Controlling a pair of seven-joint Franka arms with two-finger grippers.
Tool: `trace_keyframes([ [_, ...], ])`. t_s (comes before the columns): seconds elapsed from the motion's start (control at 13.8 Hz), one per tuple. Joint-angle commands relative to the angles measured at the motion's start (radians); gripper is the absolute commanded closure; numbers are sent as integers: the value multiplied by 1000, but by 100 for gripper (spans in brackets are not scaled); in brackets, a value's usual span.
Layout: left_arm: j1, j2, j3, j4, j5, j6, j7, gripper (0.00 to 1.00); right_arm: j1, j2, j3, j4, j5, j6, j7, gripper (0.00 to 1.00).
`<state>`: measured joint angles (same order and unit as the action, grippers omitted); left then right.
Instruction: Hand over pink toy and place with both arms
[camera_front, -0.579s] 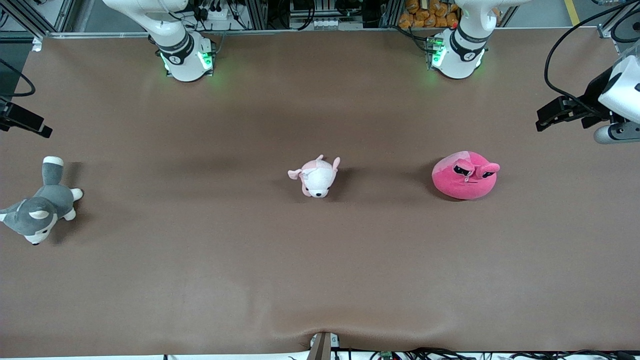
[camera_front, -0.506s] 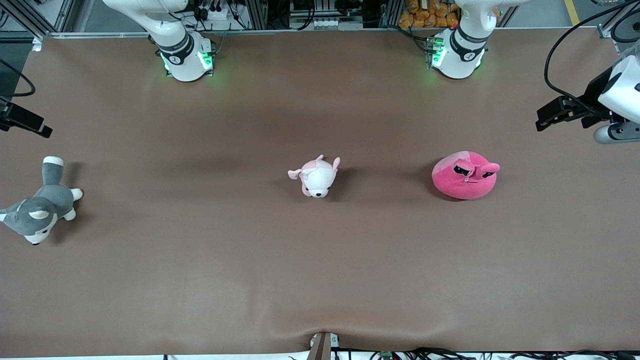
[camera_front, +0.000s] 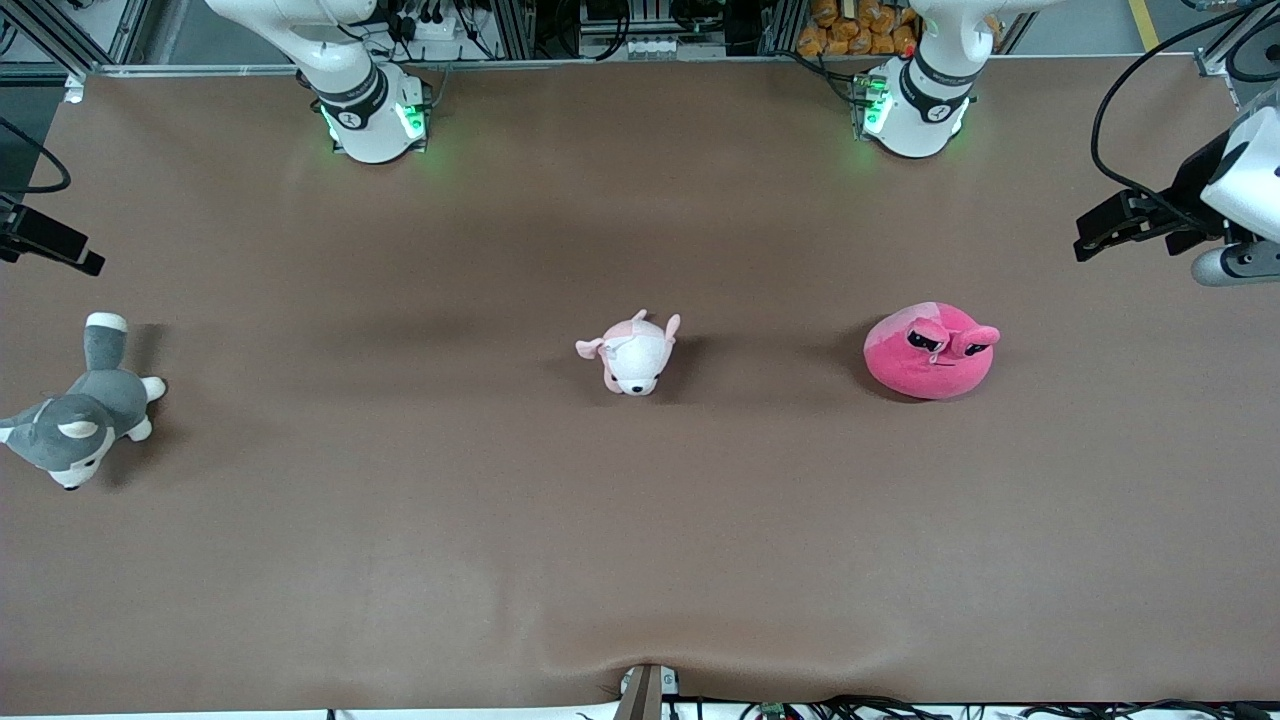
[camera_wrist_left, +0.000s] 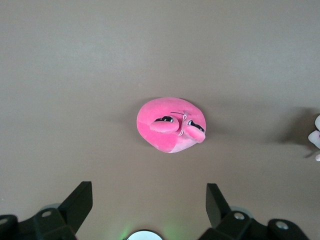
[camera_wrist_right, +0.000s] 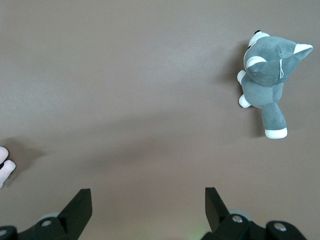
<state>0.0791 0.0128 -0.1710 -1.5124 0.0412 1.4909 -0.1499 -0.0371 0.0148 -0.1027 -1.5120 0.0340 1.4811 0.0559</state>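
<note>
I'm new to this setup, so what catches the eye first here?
The hot-pink toy stands out on the brown table toward the left arm's end, with the open left tool above it. A pale pink plush sits mid-table, and a grey husky lies toward the right arm's end.

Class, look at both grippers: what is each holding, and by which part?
Nothing is held. Both the left gripper and the right gripper have open jaws, and the pink toy lies untouched on the table.
</note>
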Motion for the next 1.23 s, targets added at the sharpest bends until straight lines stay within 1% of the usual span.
trace_keyframes([
  [0.0,8,29,-2,46,-7,-17,3,0,-7,-12,12,-1,-9,-7,5,0],
  [0.94,34,41,-2,43,-6,-24,-2,0,-6,-12,14,-1,-8,-7,7,0],
  [1.16,42,39,-2,43,-7,-24,-74,0,-6,-12,14,-1,-8,-8,7,0],
])
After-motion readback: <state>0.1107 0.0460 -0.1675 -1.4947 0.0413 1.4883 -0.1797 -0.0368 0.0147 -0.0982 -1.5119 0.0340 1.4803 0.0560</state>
